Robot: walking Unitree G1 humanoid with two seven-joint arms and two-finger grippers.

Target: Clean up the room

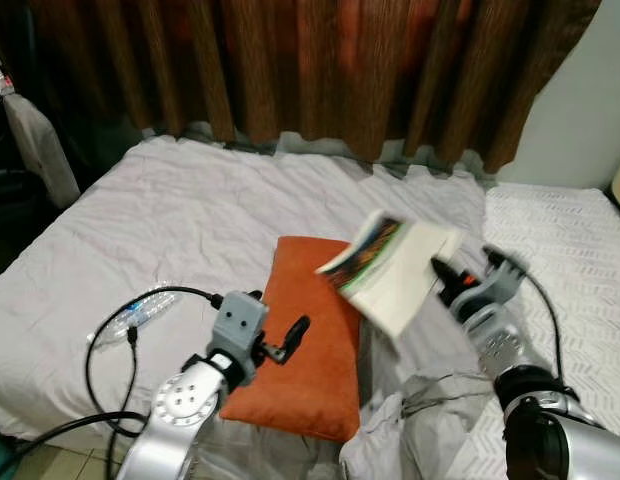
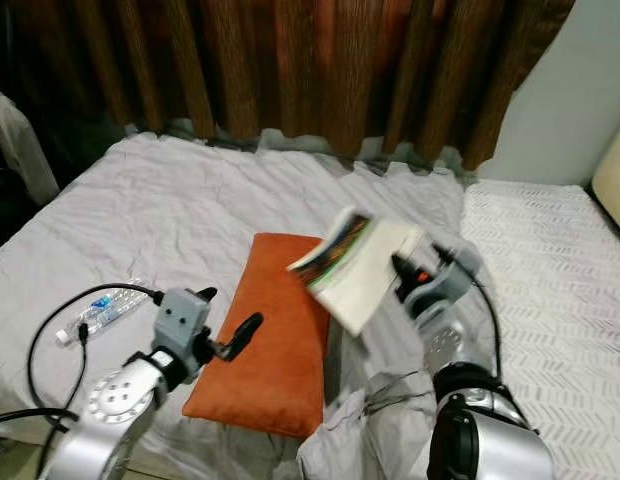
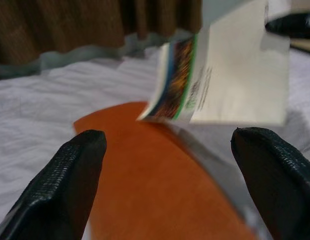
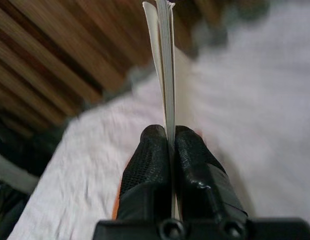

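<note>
A thin book (image 1: 390, 262) with a colourful cover and white back hangs tilted in the air above the bed, over the right edge of an orange cushion (image 1: 308, 340). My right gripper (image 4: 169, 145) is shut on the book's (image 4: 165, 60) right edge. Over the cushion's near left part, my left gripper (image 1: 288, 338) hovers open with nothing between its fingers (image 3: 70, 180); the book (image 3: 230, 85) floats beyond them.
The bed's grey sheet (image 1: 190, 220) is rumpled near its front edge. A plastic water bottle (image 2: 98, 310) lies at the front left beside a black cable (image 1: 110, 340). Brown curtains (image 1: 310, 70) hang behind. A white patterned mattress (image 1: 570, 250) adjoins on the right.
</note>
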